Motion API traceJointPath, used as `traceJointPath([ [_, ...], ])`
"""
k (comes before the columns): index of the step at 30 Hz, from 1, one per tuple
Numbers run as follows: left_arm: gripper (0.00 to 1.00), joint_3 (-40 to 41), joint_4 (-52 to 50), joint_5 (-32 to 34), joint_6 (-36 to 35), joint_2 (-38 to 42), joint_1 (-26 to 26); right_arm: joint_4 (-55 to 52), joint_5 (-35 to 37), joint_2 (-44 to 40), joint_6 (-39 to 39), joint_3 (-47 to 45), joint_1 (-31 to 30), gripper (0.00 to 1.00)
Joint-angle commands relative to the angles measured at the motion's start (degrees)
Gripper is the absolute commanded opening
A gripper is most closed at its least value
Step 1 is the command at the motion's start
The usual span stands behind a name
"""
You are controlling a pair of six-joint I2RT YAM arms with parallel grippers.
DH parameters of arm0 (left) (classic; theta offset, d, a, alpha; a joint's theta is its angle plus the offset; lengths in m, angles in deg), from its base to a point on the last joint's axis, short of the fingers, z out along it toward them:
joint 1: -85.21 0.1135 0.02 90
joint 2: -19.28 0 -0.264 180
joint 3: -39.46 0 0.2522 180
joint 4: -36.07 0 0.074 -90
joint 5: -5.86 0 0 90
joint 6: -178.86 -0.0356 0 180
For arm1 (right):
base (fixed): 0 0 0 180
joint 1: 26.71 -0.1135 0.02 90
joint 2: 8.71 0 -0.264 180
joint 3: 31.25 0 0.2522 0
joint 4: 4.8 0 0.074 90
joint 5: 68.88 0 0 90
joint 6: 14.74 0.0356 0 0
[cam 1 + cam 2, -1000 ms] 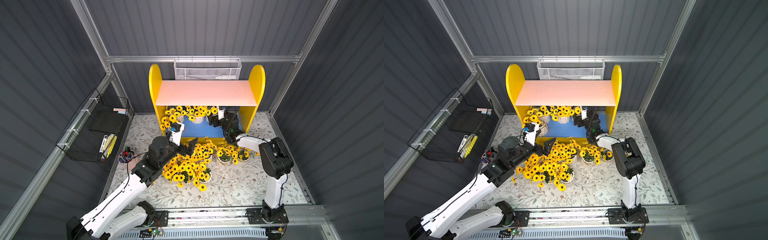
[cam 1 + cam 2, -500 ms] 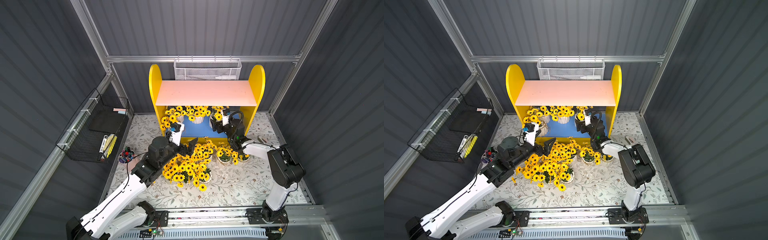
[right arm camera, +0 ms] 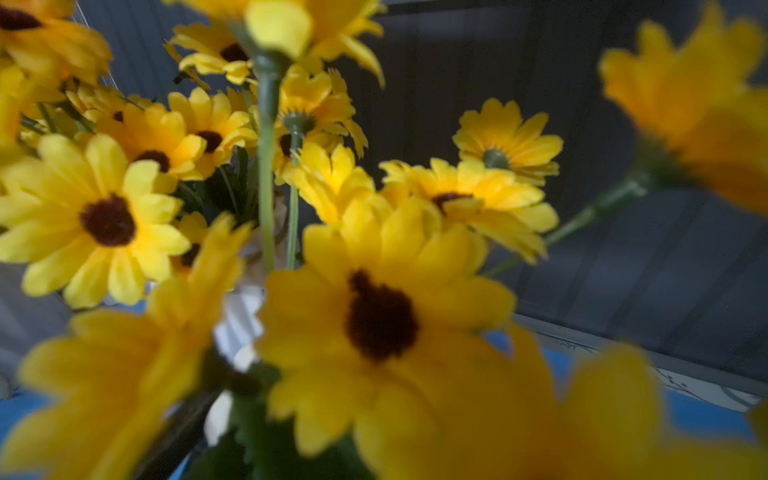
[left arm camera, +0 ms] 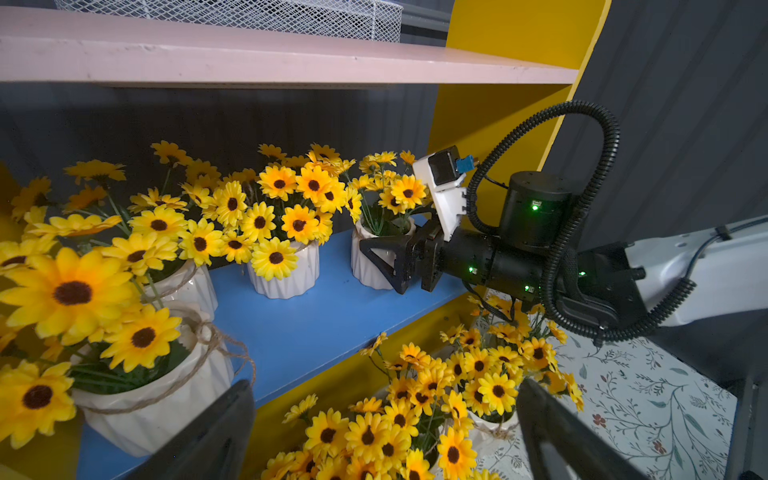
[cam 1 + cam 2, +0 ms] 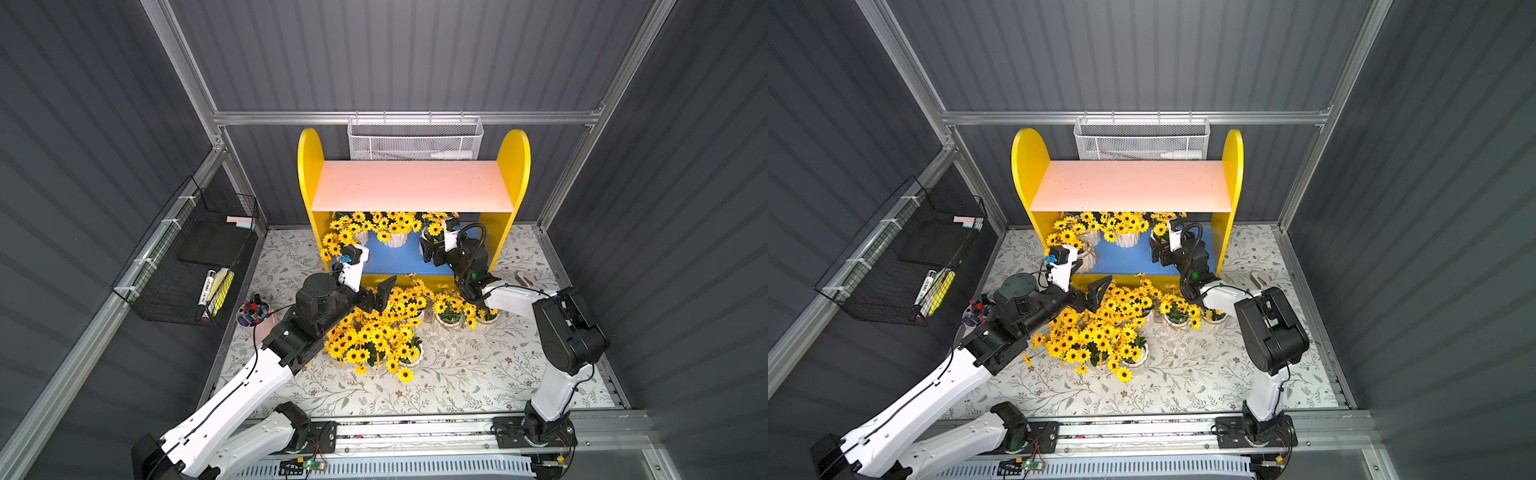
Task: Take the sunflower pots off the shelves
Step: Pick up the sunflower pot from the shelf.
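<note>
Right pincer [image 4: 374, 253] has been spread apart, sunflower pot [image 4: 365, 279] just ahead; grasp judged next, pot not yet removed.

On the lower board [image 5: 395, 262] of the shelves [image 5: 309, 174], one of the sunflower pots [image 4: 361, 266] stands right at the tips of the right pincer [image 5: 426, 253]. Past it along the board stands a second, then two more at the far end. Other pots crowd the surface [image 5: 457, 374] before the shelves, beneath the left pincer [image 5: 380, 297] and under the right pincer's arm.
</note>
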Motion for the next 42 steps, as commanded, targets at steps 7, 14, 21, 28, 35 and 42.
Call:
traceJointPath([
  [7,0.99,0.9,1.1,-0.7,-0.7,0.7,0.2,1.2,1.3,2.8,-1.0,2.7,-0.1,0.98],
  [14,0.99,0.8,1.0,-0.9,-0.7,0.4,0.3,2.0,-1.5,1.4,-1.6,1.1,-0.2,0.48],
  [21,0.99,0.5,0.8,-2.1,-0.6,-0.2,0.3,1.7,-2.2,-4.0,-2.2,-1.1,-0.4,0.0],
  [28,0.99,0.1,1.1,-4.6,-0.7,-1.7,0.2,0.3,-3.2,-12.5,-3.6,-4.2,-1.7,0.0],
  [35,0.99,-0.1,1.2,-4.6,-0.7,-1.9,0.2,-4.6,-0.5,-21.4,-3.8,-10.6,-2.2,0.0],
  [42,0.99,0.0,1.8,-6.1,-0.5,-1.9,0.2,-17.7,6.2,-41.0,-3.8,-19.5,-7.4,0.0],
])
